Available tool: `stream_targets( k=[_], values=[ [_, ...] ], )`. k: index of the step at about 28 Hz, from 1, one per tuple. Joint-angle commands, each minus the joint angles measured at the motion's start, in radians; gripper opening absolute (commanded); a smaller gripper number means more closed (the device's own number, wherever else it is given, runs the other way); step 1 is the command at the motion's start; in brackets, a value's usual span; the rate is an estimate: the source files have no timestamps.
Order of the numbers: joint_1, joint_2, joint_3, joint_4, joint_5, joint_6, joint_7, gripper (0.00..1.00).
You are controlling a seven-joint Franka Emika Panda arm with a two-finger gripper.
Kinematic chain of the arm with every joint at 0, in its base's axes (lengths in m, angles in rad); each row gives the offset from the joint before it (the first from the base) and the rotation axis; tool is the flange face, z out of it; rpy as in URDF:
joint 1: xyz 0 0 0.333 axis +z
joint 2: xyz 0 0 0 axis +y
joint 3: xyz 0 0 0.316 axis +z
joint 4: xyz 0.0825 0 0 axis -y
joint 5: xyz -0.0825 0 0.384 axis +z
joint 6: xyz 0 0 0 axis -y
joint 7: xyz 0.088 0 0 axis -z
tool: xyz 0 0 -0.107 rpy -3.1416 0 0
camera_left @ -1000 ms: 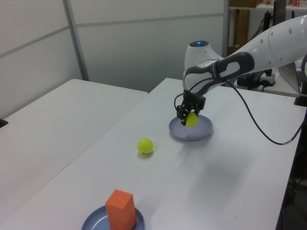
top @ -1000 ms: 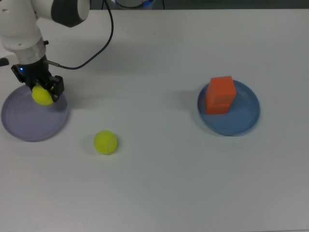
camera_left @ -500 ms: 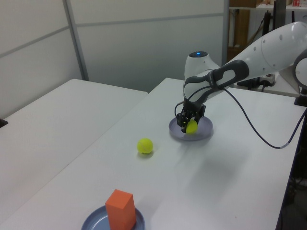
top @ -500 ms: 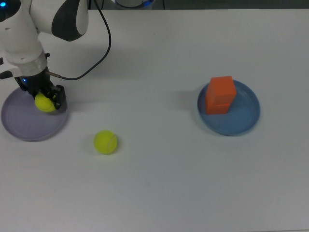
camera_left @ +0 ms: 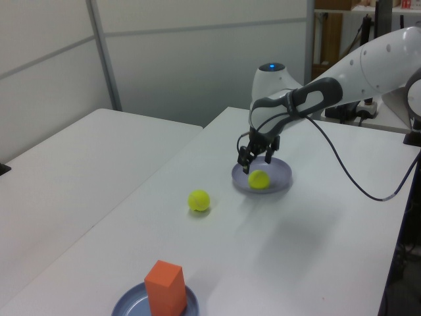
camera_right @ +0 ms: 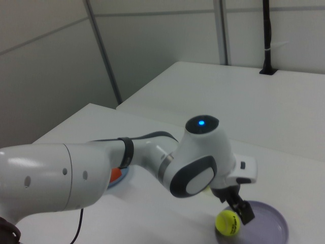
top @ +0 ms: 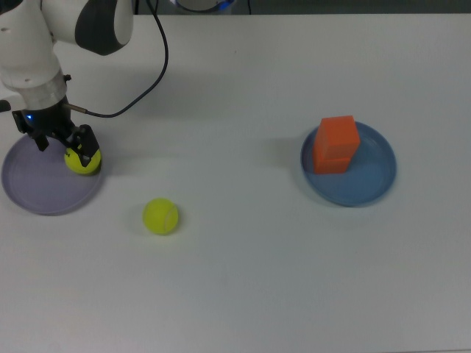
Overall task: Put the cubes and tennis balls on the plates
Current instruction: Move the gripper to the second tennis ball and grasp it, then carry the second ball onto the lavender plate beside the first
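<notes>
White table (top: 243, 279) with grey wall panels behind it, pretty bare setup. Gripper (top: 62, 143) is spread open just above the purple plate (top: 37, 184), not gripping anything. One ball (top: 82, 162) sits on that plate at its edge, on the top view's right side, right under the fingers. Other ball (top: 160, 216) is loose on the table near the plate. Over on the blue plate (top: 368, 180) the orange cubes (top: 337, 143) are stacked one on the other.
</notes>
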Motion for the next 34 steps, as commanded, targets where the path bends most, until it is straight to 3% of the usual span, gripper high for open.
stream_targets(
  k=[1,8,14,24,34],
  values=[
    [0.072,-0.010,-0.002,0.056,0.014,-0.012,-0.008,1.00],
    [0.160,0.031,0.000,0.106,0.061,-0.005,-0.008,1.00],
    [0.220,0.085,0.001,0.149,0.066,-0.002,-0.002,1.00],
    [0.250,0.174,0.004,0.175,0.062,0.104,0.013,1.00],
    [0.272,0.200,0.007,0.177,0.060,0.113,0.013,1.00]
  ],
)
